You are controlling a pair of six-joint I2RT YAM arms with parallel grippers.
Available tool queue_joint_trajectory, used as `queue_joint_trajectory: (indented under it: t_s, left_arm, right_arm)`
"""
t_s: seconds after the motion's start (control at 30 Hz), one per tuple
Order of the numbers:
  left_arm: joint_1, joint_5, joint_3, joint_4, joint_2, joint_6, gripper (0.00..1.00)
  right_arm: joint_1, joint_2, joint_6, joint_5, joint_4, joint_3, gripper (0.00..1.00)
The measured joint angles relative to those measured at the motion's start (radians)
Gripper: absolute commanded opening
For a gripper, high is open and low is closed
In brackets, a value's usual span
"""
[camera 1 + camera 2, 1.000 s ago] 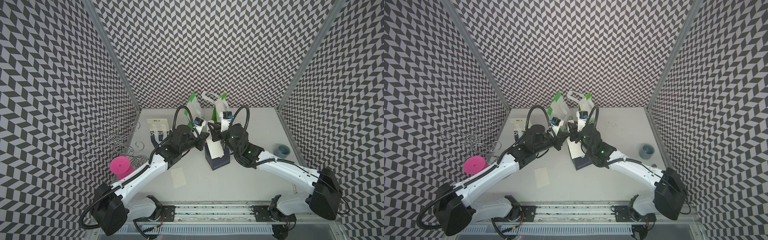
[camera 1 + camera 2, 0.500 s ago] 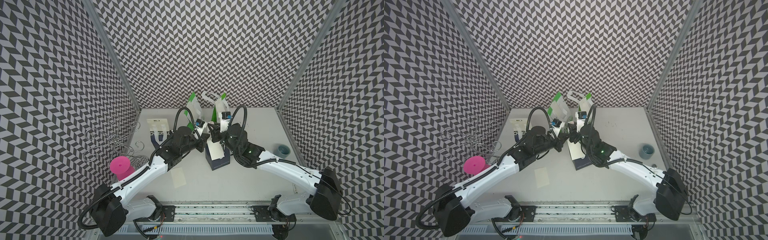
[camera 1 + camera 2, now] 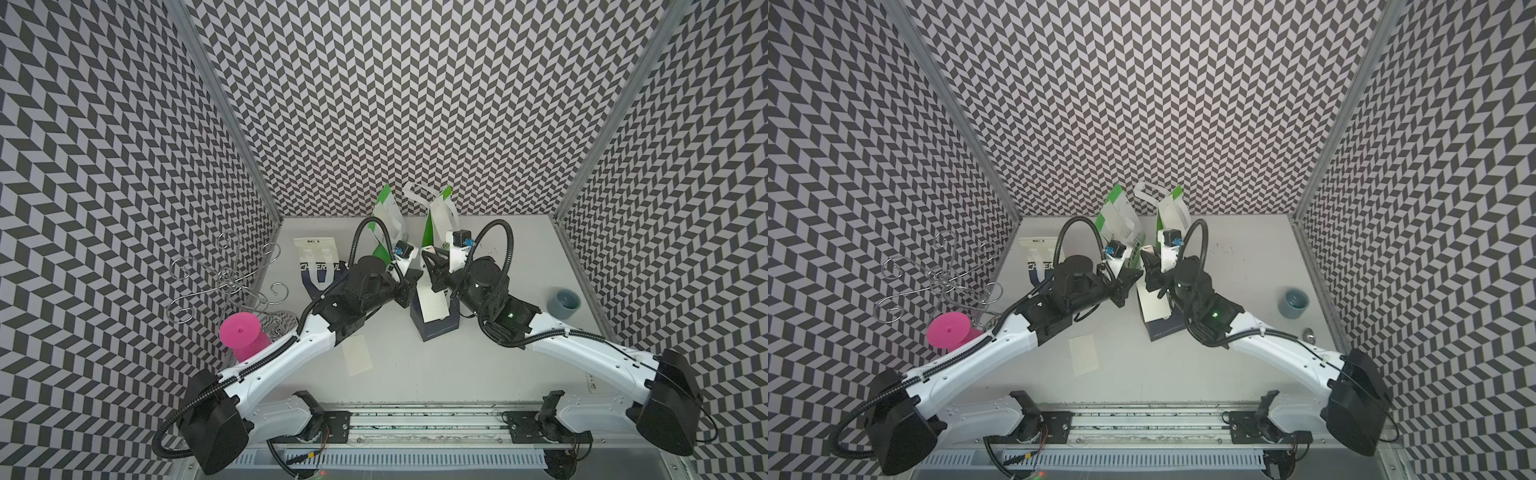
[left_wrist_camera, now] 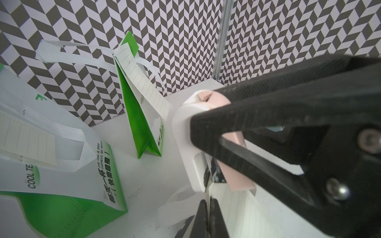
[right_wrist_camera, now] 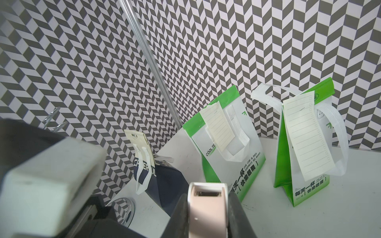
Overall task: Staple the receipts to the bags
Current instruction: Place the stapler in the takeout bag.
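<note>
Nearest the base: one loose receipt (image 3: 356, 355) lies flat on the table (image 3: 478, 374), clear of both arms. It isn't part of this move.

Next out is the standing navy bag (image 3: 438, 330) at centre, with a receipt (image 3: 432, 303) down its near face. Your left gripper (image 4: 208, 216) is pressed together on that bag's thin top edge, with the receipt against it. I can't separate the layers. Your right gripper (image 5: 208, 214) is clamped across the pink-and-white stapler (image 4: 183, 144).

Key relation: in the left wrist view the pinched edge runs straight from the left fingers into the stapler's mouth. The stapler sits just past the pinch, its long axis in line with the sheet and its mouth facing the left gripper. The right arm does the work. I'd judge you need only a squeeze, no travel. Risk: the paper slips out of the slot.

Further back, a second navy bag (image 3: 318, 270) stands upright, with no receipt on it that I can tell. Two green bags (image 5: 226, 164) stand at the wall, each with a receipt on it.
</note>
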Motion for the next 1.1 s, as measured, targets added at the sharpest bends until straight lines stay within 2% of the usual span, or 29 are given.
queue_joint_trajectory:
  t_s: [0.6,1.1]
  left_arm:
    - [0.000,0.018,0.000,0.002,0.001,-0.017,0.00]
    - [0.000,0.104,0.029,-0.005,0.035,-0.101,0.00]
  right_arm:
    - [0.047,-0.014,-0.014,0.075,0.043,-0.042,0.00]
    - [0.060,-0.075,-0.146,0.096,0.219,-0.153,0.00]
